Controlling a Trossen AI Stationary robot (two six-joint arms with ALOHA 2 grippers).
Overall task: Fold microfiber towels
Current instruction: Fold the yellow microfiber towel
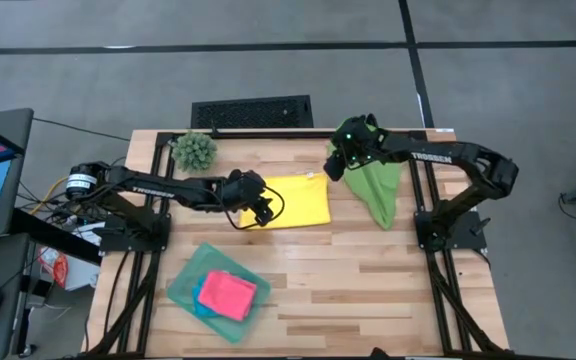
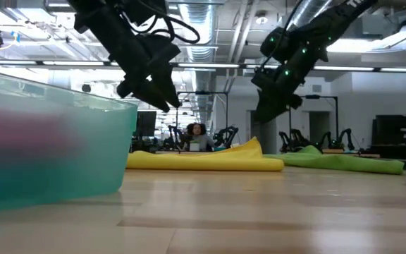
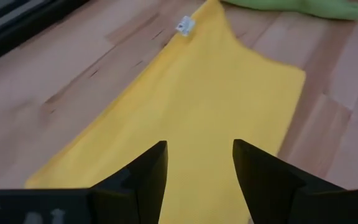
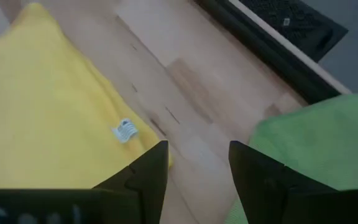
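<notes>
The left claw hangs spread and empty above the flat yellow microfiber towel on the wooden table. The right claw, also spread, hovers between it and the crumpled green towel.

Yellow towel folded flat to a rectangle mid-table, small white tag at its far corner. Green towel just beside it on the right — rumpled, tapering to a point toward the front. Pink towel folded, stacked over blue towel — both in the tray.
</notes>
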